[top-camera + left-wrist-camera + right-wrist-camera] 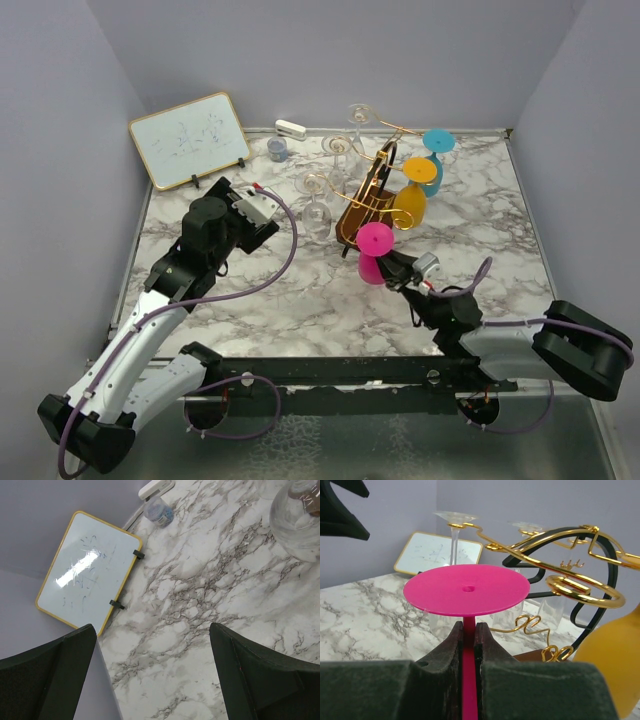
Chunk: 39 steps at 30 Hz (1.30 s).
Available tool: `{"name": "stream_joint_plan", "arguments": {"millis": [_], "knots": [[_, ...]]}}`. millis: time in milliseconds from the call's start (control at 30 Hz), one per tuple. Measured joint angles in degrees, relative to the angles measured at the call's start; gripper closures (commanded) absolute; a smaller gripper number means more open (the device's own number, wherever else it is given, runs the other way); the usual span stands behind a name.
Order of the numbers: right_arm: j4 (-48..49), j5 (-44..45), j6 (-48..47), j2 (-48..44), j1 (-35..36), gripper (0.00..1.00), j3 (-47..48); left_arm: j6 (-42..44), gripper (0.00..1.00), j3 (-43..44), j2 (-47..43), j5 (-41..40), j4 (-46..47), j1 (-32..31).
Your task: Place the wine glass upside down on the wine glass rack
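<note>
The right gripper [468, 630] clamps the inverted pink wine glass [466, 589] by its stem, just beside the wine glass rack [590, 599], seemingly not yet hooked on; hanging it remains; left gripper [152, 655] gapes idle

The left pincer [150, 680] gapes wide (arm stretched forward); right pincer [468, 632] clamped tight.

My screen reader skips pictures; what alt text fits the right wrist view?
The right end effector is shut on the stem of an upside-down pink wine glass, its flat round foot on top. Behind it stands the gold wire rack, with an orange glass at right and a whiteboard farther back.
</note>
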Motion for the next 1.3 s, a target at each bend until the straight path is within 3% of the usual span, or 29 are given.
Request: {"name": "stream_joint_plan", "arguments": {"millis": [367, 1300], "knots": [[0.0, -4.0, 5.7, -2.6, -7.5, 0.99, 0.2, -0.3, 0.01, 0.2, 0.6, 0.0, -0.1, 0.8], [0.0, -6.9, 11.7, 1.2, -14.6, 0.99, 4.1, -1.2, 0.01, 2.3, 2.5, 0.1, -0.2, 1.3]]}}
